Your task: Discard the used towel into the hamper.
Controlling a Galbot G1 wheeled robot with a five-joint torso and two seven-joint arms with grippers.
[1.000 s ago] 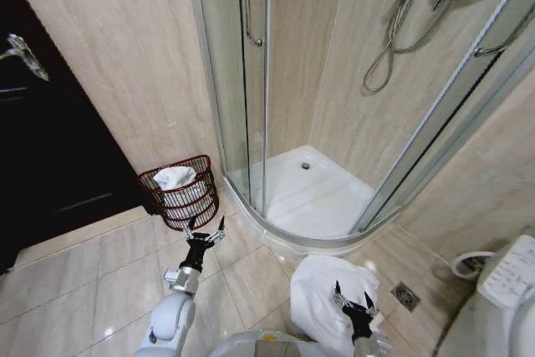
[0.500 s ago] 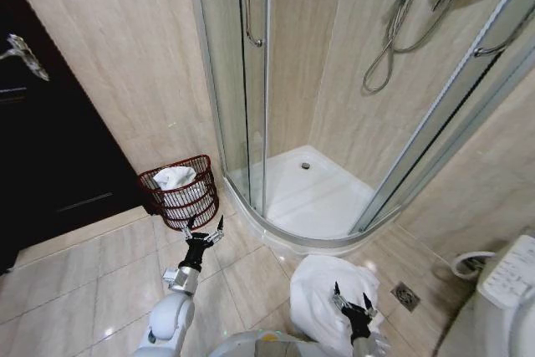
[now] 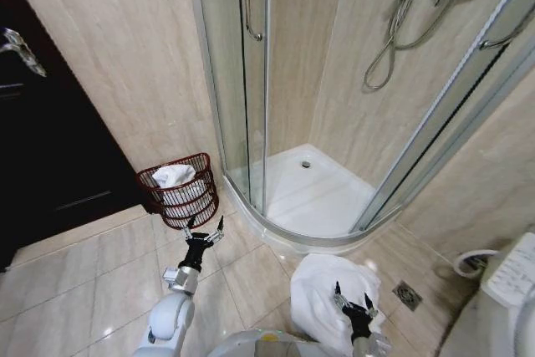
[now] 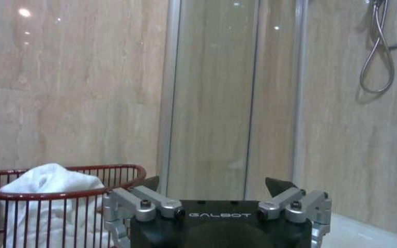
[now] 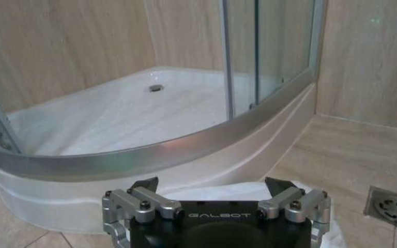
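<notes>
A used white towel (image 3: 318, 286) lies crumpled on the tiled floor in front of the shower tray. My right gripper (image 3: 354, 300) hovers open just over the towel's near edge, holding nothing; in the right wrist view the towel (image 5: 243, 190) shows past the open gripper (image 5: 212, 185). The red-brown wire hamper (image 3: 180, 194) stands against the wall at the left with a white cloth (image 3: 173, 175) inside it. My left gripper (image 3: 206, 230) is open and raised a short way before the hamper. The left wrist view shows the hamper (image 4: 60, 206) beyond the open left gripper (image 4: 216, 185).
The glass shower enclosure (image 3: 251, 81) with its raised white tray (image 3: 309, 198) fills the middle. A dark door (image 3: 50, 148) is at the left. A floor drain (image 3: 407, 294) and a toilet (image 3: 512, 277) are at the right. Bare tiles (image 3: 92, 282) lie between hamper and towel.
The whole head picture has shifted slightly, so the camera moved a little. Both grippers stay open and where they were, and the towel lies unchanged.
</notes>
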